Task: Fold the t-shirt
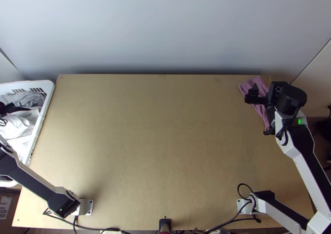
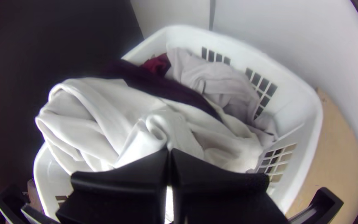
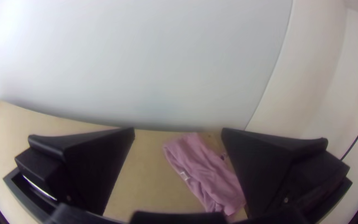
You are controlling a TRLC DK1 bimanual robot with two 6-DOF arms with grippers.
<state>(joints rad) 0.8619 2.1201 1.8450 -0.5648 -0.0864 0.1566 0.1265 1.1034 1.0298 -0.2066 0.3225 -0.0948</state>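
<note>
Wooden table [image 1: 157, 143] bears a pink t-shirt [image 3: 206, 174] slanting lengthwise far-left to near-right, right gripper [image 1: 257, 115] wide, left gripper [image 2: 170, 152] closed.

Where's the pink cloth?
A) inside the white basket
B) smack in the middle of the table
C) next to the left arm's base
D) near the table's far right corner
D: the pink cloth lies rumpled near the far right corner of the table, with the open right claw by it.
</note>
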